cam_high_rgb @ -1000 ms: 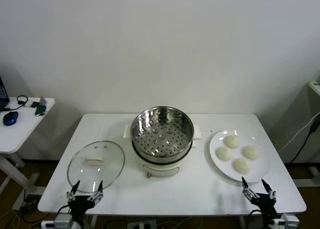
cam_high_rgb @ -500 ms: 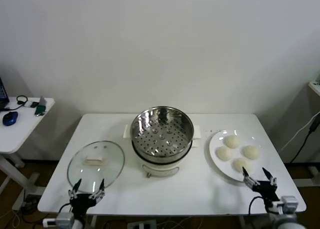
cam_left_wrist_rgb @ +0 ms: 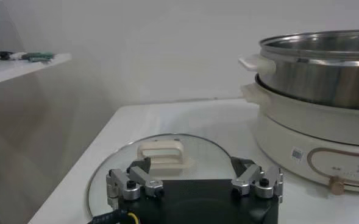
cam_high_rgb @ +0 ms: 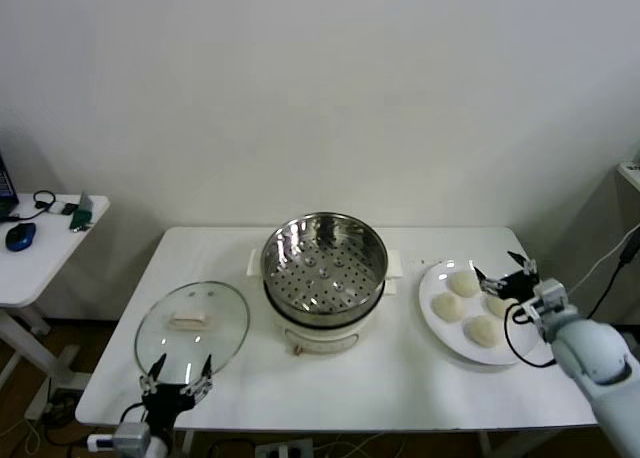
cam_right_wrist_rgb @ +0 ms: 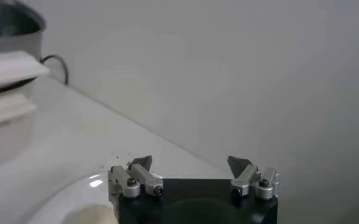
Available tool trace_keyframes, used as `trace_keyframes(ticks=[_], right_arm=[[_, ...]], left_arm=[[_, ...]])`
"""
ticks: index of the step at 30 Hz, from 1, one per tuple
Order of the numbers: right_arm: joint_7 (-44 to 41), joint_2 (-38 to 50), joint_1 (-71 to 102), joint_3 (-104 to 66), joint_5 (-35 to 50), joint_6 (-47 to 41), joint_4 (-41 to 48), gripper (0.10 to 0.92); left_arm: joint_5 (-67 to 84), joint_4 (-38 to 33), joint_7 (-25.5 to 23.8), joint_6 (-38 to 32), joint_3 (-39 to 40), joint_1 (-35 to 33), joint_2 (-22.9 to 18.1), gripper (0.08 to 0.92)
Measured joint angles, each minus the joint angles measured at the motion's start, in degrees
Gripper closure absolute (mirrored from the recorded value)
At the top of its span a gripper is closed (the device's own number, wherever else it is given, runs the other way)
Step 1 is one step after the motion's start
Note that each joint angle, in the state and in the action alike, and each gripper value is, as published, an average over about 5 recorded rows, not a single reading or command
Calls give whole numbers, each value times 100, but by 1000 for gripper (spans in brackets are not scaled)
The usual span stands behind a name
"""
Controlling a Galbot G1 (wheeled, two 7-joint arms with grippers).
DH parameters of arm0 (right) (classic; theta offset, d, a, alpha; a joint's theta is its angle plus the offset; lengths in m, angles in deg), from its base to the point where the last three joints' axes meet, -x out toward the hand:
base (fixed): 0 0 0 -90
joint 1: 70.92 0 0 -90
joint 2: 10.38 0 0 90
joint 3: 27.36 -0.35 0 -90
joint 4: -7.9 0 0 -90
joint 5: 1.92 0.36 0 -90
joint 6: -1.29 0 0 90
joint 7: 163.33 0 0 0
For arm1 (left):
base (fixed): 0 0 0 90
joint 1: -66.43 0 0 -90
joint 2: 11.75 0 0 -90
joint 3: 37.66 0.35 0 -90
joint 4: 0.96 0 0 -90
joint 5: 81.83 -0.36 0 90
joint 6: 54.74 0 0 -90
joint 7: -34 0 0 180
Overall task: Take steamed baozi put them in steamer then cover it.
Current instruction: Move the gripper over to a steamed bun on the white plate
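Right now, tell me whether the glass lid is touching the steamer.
Apart. The head view shows a strip of bare white table between the glass lid and the steamer; the left wrist view shows the same gap.

The right claw [cam_high_rgb: 503, 273] hangs open over the bench's [cam_high_rgb: 400, 378] right side; the left claw [cam_high_rgb: 177, 373] waits open at its near edge.

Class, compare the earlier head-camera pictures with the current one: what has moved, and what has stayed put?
The right gripper rose from the table's near edge to hover open over the white plate of four cream-white buns, holding nothing. The left gripper, clear glass lid and shiny steel steamer stayed put.
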State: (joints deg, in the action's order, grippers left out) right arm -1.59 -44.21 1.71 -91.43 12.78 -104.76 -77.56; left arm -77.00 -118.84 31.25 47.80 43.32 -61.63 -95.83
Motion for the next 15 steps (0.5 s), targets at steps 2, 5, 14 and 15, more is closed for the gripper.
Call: trace_keyframes(ticks=[2,5,14,15], right_arm=[[-451,136,-650,627,-240,159,301,203],[-1162,260,-1649,1625,-535,481,767,203],[-3145,66,-4344,4421,-968,1452,2183,203],[-3312,0,-4551,4662,-988,1531,2337,203]], left_arm=[[-3,-2,-6,-5,-1,-9,-3,177],[-6,-9,-13,-16,-7,-25,-7,177],[-39,-24,-17,-76,-27,-85,-46,177],[-48,-24,-17,-86,-27,-94,-53,177]])
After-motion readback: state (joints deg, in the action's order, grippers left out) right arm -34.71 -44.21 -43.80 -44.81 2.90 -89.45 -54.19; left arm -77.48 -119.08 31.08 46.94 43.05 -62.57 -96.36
